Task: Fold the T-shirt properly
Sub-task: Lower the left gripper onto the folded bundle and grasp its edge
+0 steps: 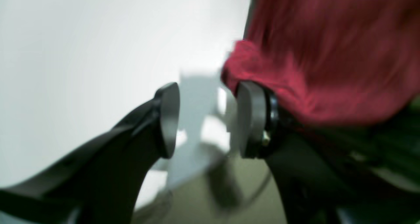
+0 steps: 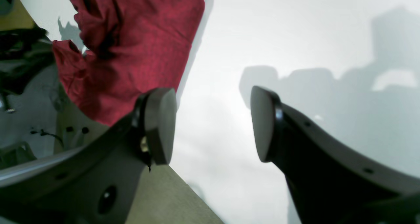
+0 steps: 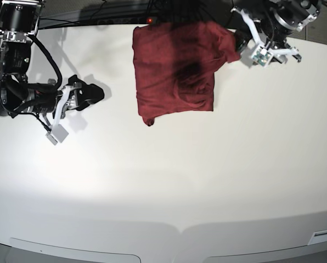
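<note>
The dark red T-shirt [image 3: 174, 71] lies folded into a rough rectangle at the far middle of the white table [image 3: 207, 181], with a bunched corner at its far right. My left gripper [image 3: 242, 41] hovers at that corner. In the blurred left wrist view it [image 1: 206, 119] is open with nothing between its jaws, and the T-shirt [image 1: 328, 63] lies against the outside of one finger [image 1: 251, 119]. My right gripper [image 3: 95, 93] is open and empty, apart from the T-shirt on its left. In the right wrist view it [image 2: 213, 125] is over bare table, with the T-shirt [image 2: 137, 47] beyond.
Dark cables [image 3: 125, 19] run along the table's far edge behind the T-shirt. The table's front edge [image 3: 180, 230] curves across the bottom of the base view. A small camera is mounted on the right arm.
</note>
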`<action>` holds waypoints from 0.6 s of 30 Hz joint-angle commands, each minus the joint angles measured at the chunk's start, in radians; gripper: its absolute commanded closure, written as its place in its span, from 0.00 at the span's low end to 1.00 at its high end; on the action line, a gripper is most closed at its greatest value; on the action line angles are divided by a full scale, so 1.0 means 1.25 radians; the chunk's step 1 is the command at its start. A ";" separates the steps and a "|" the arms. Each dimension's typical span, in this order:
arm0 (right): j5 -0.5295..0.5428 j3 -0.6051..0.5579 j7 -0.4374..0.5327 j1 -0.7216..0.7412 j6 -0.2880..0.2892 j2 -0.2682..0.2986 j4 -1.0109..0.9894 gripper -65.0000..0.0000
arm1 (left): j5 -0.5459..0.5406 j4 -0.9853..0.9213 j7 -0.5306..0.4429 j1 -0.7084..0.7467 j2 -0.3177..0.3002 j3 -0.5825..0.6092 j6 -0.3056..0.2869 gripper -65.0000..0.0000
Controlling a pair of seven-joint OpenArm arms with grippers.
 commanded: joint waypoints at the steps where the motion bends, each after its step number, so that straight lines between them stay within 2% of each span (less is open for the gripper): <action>1: 0.020 0.005 0.010 0.013 0.004 0.011 0.013 0.45 | -0.027 0.030 -0.035 0.002 -0.002 0.000 0.001 0.57; 4: 0.020 0.005 0.010 0.013 0.004 0.011 0.013 0.45 | -0.077 0.072 -0.065 -0.004 -0.002 0.000 -0.001 0.57; 7: 0.019 0.005 0.010 0.013 0.004 0.011 0.013 0.45 | -0.114 0.101 -0.061 -0.017 0.004 0.000 -0.001 0.57; 11: 0.020 0.005 0.010 0.013 0.004 0.011 0.013 0.45 | -0.204 0.104 -0.064 -0.025 0.004 0.025 -0.002 0.57; 16: 0.020 0.005 0.010 0.013 0.004 0.011 0.013 0.45 | -0.171 0.103 -0.136 -0.040 0.004 0.139 0.000 0.58; 18: 0.020 0.005 0.010 0.013 0.004 0.011 0.013 0.45 | -0.148 0.103 -0.136 -0.065 0.004 0.193 0.042 0.63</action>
